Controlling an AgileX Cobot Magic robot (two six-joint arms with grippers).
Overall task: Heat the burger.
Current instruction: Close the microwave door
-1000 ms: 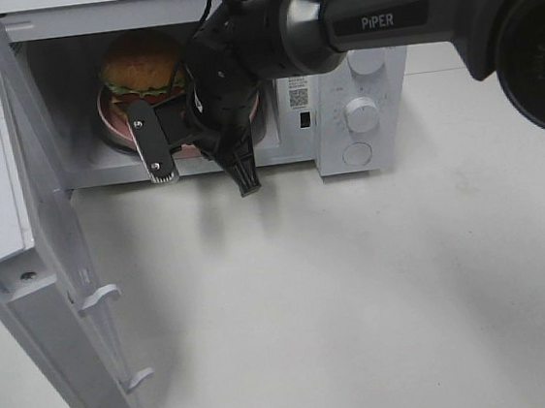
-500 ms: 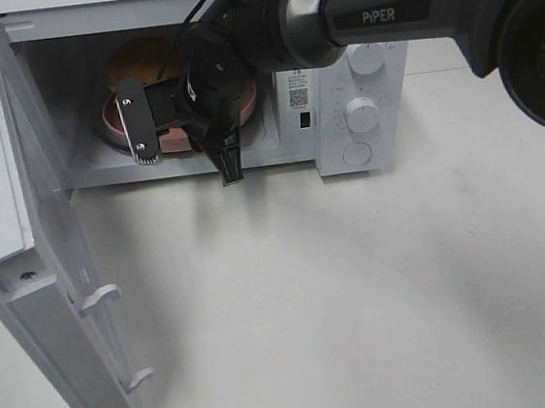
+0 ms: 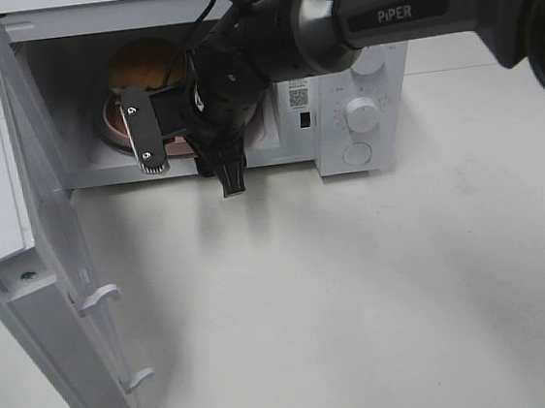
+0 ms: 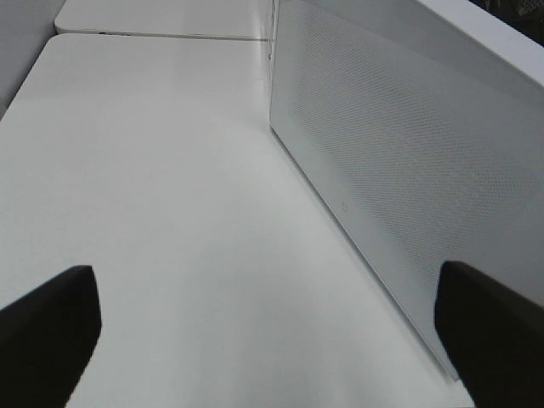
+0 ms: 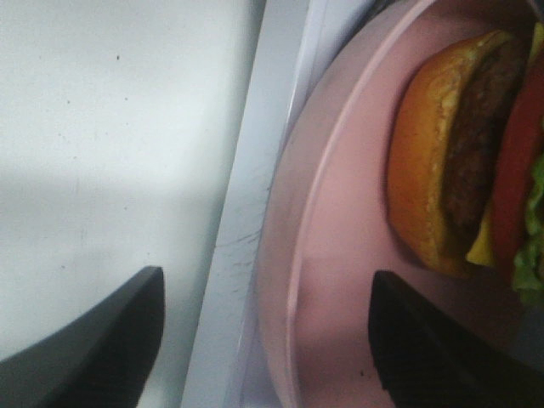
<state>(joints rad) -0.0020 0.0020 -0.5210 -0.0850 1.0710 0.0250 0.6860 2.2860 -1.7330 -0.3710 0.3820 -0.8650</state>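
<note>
The burger (image 3: 144, 64) stands on a round pink plate (image 3: 112, 120) inside the open microwave (image 3: 356, 69). My right gripper (image 3: 190, 159) hangs at the oven's mouth, partly hiding the plate and burger. In the right wrist view the burger (image 5: 463, 170) shows its bun, patty, tomato and lettuce. The plate's rim (image 5: 293, 280) lies between the fingers of the right gripper (image 5: 263, 340), which stand wide apart and clear of it. My left gripper (image 4: 263, 340) is open over bare table, out of the exterior high view.
The microwave door (image 3: 35, 268) swings out to the left toward the front of the white table (image 3: 361, 302). Its perforated panel (image 4: 391, 161) runs beside my left gripper. The control knobs (image 3: 362, 115) sit on the oven's right side.
The right gripper's jaws have stayed wide open. The gripper has shifted slightly left and further toward the oven's mouth. The left gripper has stayed open.
</note>
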